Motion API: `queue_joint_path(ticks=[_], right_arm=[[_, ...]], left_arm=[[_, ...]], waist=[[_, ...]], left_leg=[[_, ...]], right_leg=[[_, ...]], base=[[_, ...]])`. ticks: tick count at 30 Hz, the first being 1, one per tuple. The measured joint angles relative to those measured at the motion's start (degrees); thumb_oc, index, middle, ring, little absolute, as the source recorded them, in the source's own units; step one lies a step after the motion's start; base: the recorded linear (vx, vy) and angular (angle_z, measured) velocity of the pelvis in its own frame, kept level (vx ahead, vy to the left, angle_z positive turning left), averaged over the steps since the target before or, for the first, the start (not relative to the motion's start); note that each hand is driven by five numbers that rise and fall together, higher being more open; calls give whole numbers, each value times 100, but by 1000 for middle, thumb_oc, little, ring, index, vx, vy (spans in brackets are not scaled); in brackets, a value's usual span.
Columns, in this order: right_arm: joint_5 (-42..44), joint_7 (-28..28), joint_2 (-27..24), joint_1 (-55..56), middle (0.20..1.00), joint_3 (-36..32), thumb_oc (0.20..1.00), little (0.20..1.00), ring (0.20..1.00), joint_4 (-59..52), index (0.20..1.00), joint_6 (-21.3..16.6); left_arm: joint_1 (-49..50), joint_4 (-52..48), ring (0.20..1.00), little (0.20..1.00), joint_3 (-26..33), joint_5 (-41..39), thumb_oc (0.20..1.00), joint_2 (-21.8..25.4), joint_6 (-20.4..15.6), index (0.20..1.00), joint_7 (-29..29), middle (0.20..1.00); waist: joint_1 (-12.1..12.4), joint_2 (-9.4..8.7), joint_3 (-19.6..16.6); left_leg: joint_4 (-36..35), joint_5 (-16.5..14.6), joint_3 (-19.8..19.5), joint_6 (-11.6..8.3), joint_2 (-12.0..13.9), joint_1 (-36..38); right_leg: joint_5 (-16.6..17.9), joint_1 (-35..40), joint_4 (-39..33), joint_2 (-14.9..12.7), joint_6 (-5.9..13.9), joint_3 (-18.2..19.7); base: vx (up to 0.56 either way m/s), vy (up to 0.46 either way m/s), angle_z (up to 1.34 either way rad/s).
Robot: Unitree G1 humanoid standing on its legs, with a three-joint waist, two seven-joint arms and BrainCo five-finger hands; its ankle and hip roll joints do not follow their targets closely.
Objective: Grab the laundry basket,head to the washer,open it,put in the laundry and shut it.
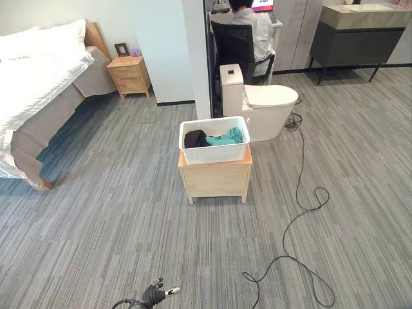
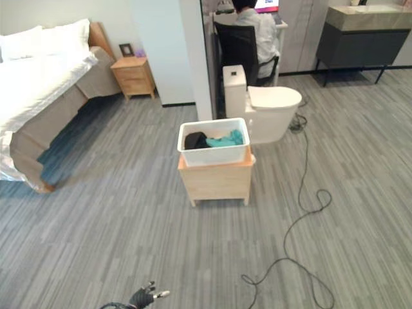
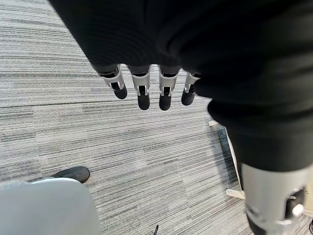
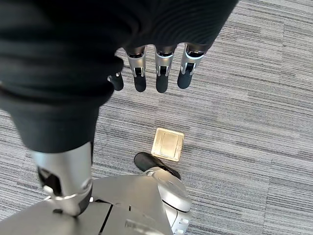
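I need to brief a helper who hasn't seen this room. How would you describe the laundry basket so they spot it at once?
Start at the white toilet in mid-room. Just in front of it stands a low light-wood cabinet, and the white perforated plastic laundry basket sits on top. It alone holds clothes, one black and one teal.

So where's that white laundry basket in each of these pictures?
Left eye view: the laundry basket sits centre, on a small wooden stand, clothes inside.
Right eye view: same spot, basket on the stand, at the centre.
Left wrist view: not in it; the left hand hangs over grey carpet.
Right wrist view: not in it; the right hand hangs over carpet.
Shared landmark: the white toilet right behind the basket, in both eye views.
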Motion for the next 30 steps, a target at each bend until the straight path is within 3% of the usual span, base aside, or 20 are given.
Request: queue_joint_path(ticks=[17, 24, 27, 28, 29, 30], right_arm=[[121, 45, -28, 38, 1000, -139, 1000, 1000, 1000, 0, 1000, 0], [345, 89, -92, -7, 1000, -209, 1000, 1000, 1000, -16, 1000, -45], [503, 94, -119, -45, 1000, -212, 1000, 1000, 1000, -65, 1000, -59], [646, 96, -89, -118, 1000, -204, 1000, 1000, 1000, -165, 1000, -162], [708, 96, -86, -202, 1000, -192, 1000, 1000, 1000, -284, 1000, -181], [730, 91, -98, -203, 1000, -142, 1000, 1000, 1000, -482, 1000, -192]], left_arm=[[53, -18, 1000, 1000, 6, -233, 1000, -5, 1, 1000, -46, 1000], [145, -77, 1000, 1000, 50, -444, 1000, -2, 2, 1000, -27, 1000], [208, -225, 1000, 1000, 80, -451, 1000, 15, -2, 1000, 2, 1000], [96, -225, 1000, 1000, 176, -509, 1000, 63, -2, 1000, 11, 1000], [105, -223, 1000, 1000, 312, -595, 1000, 64, -6, 1000, 23, 1000], [41, -219, 1000, 1000, 430, -629, 1000, 73, -3, 1000, 37, 1000]], waist=[[-5, 57, -39], [1, 99, -31], [-2, 98, 29], [-34, -99, 166], [-3, -181, 237], [-23, -291, 336]], left_leg=[[-2, 0, 3, -1, 28, -8], [13, -3, -19, -26, 89, -75], [197, 91, -43, -220, 127, -231], [635, 151, -94, -393, 32, -490], [832, 276, -210, -569, -11, -615], [1103, 260, -259, -600, -21, -750]], right_leg=[[-12, -4, 6, 25, 3, 11], [38, -10, -104, 125, -93, 52], [192, 38, -274, 196, -154, 78], [209, 36, -415, 62, -214, 101], [305, 137, -517, 61, -244, 106], [399, 144, -609, 27, -270, 98]], base=[[-2, -25, 0], [-9, -148, -2], [-21, -223, -1], [-7, -143, 1], [-11, -216, 7], [-1, -184, -1]])
